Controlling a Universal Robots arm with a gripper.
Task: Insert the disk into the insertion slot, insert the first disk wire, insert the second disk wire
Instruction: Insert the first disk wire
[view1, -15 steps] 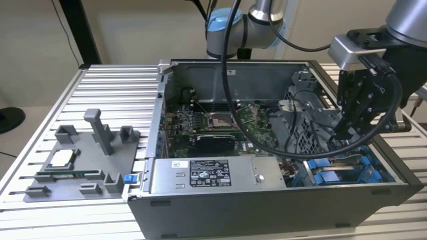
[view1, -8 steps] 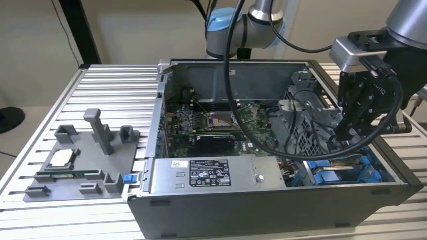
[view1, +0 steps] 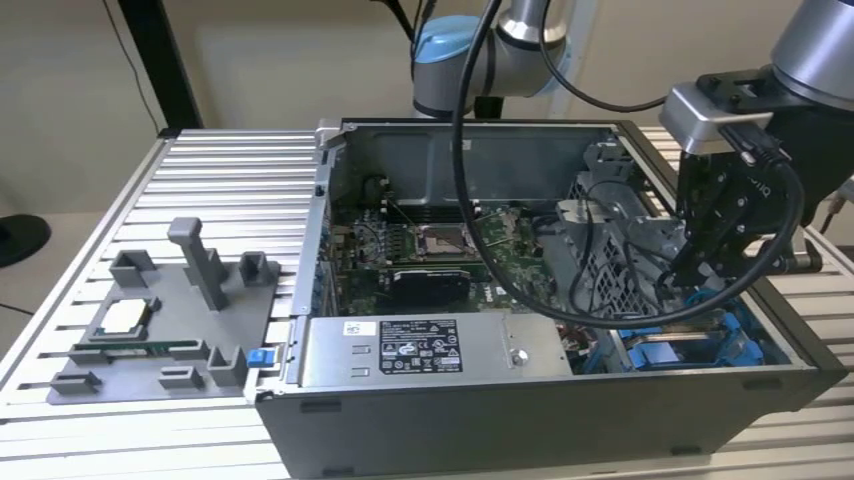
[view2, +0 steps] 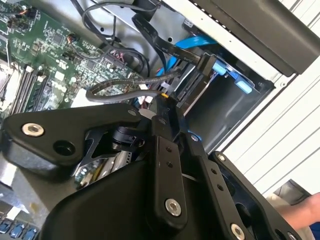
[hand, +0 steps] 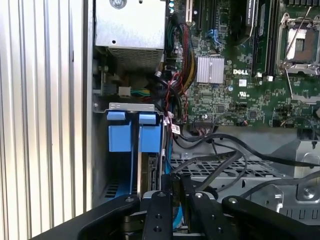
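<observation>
— What is seen in the exterior view?
— An open computer case (view1: 534, 400) is set on a slotted table (view1: 227, 170). The gripper (view1: 687, 275) is lowered into the case's near corner at the exterior view's right, over the insertion slot (view1: 694, 345). A grey fixture tray (view1: 160, 330) lies right beside the case on the table, at the exterior view's left.

— And in the second wrist view?
— The disk (view2: 197, 87) is found seated in the insertion slot (view2: 225, 110). The plug of a black wire (view2: 167, 42) is set against the disk's end. The gripper (view2: 164, 102) is held just beside it with its jaws drawn narrow. A small dark piece is seen at the tips; whether it is gripped cannot be told.

— And in the first wrist view?
— The gripper (hand: 175, 182) is again shown narrow, close above the slot (hand: 131, 106). The disk (hand: 150, 170) stands edge-on by the blue tabs (hand: 122, 135). The motherboard (hand: 235, 85) is spread beside the slot.
</observation>
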